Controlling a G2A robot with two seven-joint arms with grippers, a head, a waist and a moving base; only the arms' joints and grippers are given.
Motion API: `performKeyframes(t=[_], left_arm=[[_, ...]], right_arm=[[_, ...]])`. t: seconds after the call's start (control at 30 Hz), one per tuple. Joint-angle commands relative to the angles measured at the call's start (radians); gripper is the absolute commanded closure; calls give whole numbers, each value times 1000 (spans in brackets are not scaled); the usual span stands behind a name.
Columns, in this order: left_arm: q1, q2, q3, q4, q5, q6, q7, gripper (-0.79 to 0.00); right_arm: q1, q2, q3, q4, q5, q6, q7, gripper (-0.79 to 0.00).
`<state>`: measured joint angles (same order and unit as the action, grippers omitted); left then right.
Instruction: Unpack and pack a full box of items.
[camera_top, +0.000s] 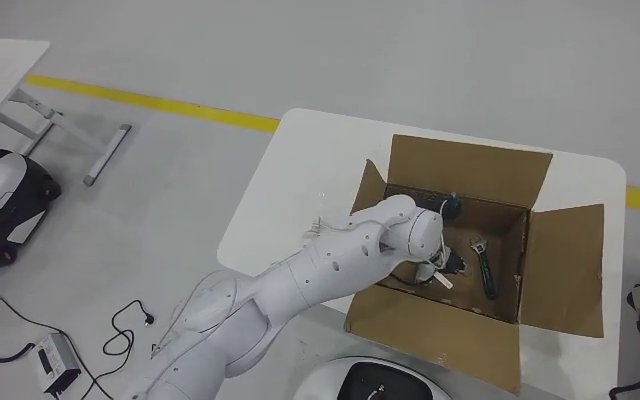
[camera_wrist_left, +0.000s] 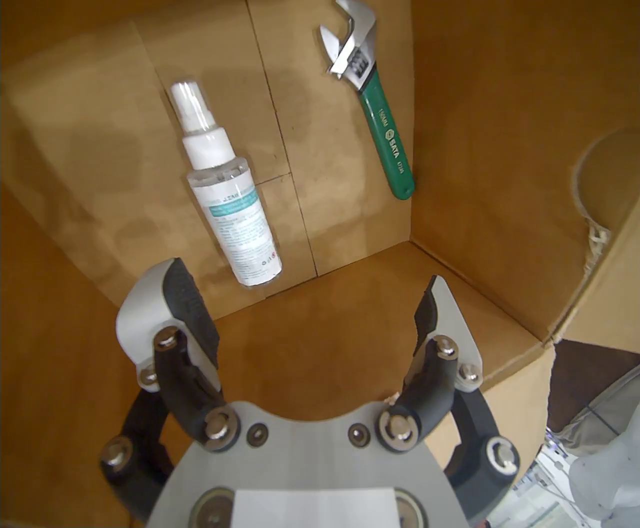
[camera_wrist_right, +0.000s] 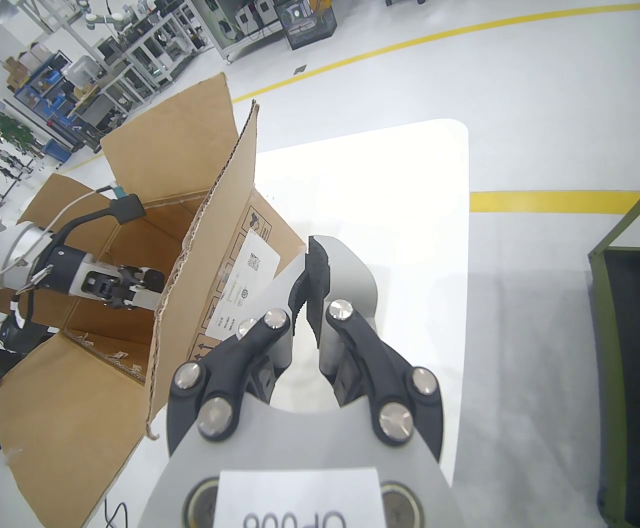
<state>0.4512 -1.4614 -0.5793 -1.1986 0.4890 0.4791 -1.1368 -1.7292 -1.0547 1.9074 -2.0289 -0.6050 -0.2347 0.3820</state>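
A: Ok, left pincer (camera_wrist_left: 302, 280), where's it at?
B: Inside the cardboard box (camera_wrist_left: 475, 150), pointing down at the box floor. Fingers spread wide, nothing betw. them, touching nothing.
A: Items?
B: Two on the box floor. First is a clear spray bottle (camera_wrist_left: 230, 200) w/ white cap, lying flat. It's below and just ahead of the pincer, closer to one finger than the other. No contact.
A: And the other?
B: Adjustable wrench (camera_wrist_left: 370, 100), green handle, farther ahead of the pincer. It lies along the foot of a box wall, handle end near the corner. Bottle & wrench are apart.
A: Right pincer (camera_wrist_right: 312, 270)?
B: Outside the box, over the white worktop (camera_wrist_right: 390, 200). Pads pressed together, nothing gripped.
A: Box vs. that pincer?
B: Just beside it. The labelled outer wall is next to the fingertips, can't tell if they touch. One flap stands up alongside. Left arm's pincer is visible beyond that wall, down in the box.
A: Top cam?
B: Box sits on the worktop w/ 3 of 4 flaps folded out. Left arm dips in over one side, and the wrench lies on the floor just past its pincer.
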Motion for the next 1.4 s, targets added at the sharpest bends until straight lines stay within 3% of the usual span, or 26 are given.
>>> performKeyframes(t=[0.0,0.53,0.9,0.97,1.17,1.37], left_arm=[[-19,-16,25,48,11,5,9,-785],[-77,-133,147,303,50,-36,66,-785],[-99,-181,161,380,84,-51,75,-219],[-100,-187,160,393,88,-52,74,-12],[-103,-202,148,426,93,-58,74,0],[-113,-204,122,393,94,-86,60,0]], right_arm=[[0,0,0,0,0,0,0,0],[0,0,0,0,0,0,0,0],[0,0,0,0,0,0,0,0],[0,0,0,0,0,0,0,0],[0,0,0,0,0,0,0,0],[0,0,0,0,0,0,0,0]])
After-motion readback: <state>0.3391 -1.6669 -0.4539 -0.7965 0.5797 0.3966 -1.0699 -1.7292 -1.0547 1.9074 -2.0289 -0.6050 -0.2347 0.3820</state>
